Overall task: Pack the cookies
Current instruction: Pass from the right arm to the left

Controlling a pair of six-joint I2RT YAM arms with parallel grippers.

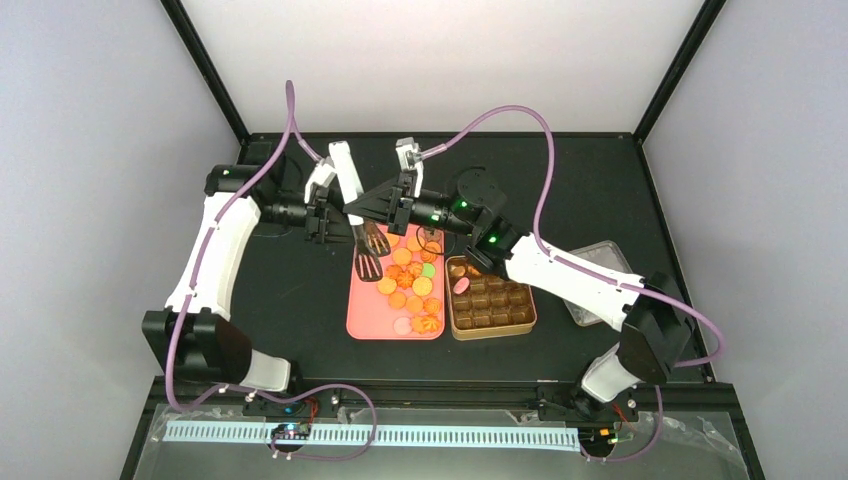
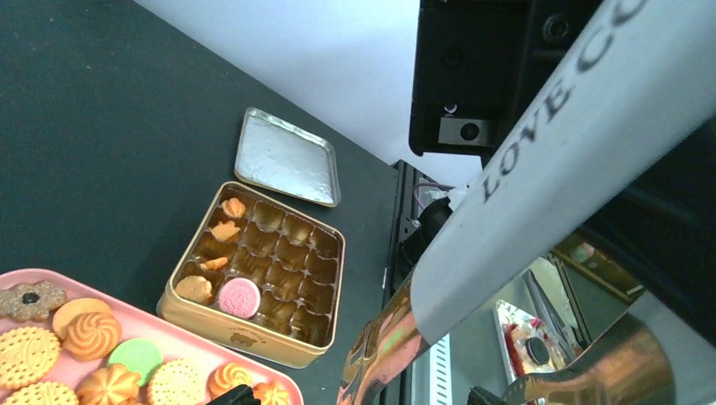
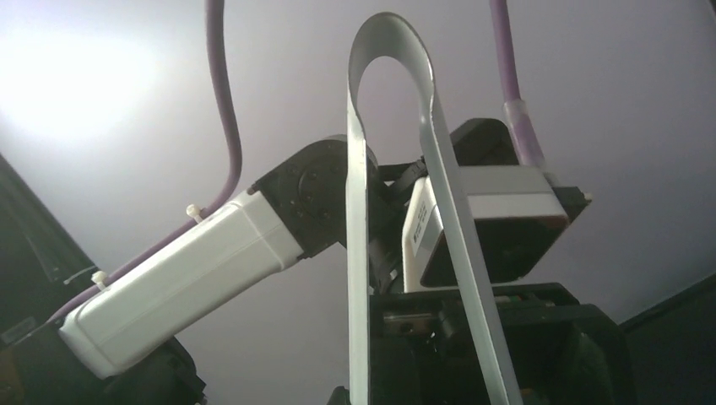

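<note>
Pinching looped steel tongs (image 1: pixel 368 248) in shut right jaws at 11 o'clock of pink tray (image 1: pixel 372 318); straddling them with wide left jaws, hold unclear.

Cookies (image 1: pixel 410 280) on tray (image 1: pixel 368 315), tongs (image 1: pixel 367 245) above; tin (image 1: pixel 492 332) right of tray; lid (image 2: pixel 287 158) farther right.

cookies (image 1: pixel 412 278): small round biscuits, mostly orange/yellow, one green, few pink | flat, loose cluster on pink tray (image 1: pixel 365 315), centre of top view | some already in gold tin (image 2: pixel 245 333) cells, lower left of left wrist view: four orange, one pink cookie (image 2: pixel 239 297)
</note>
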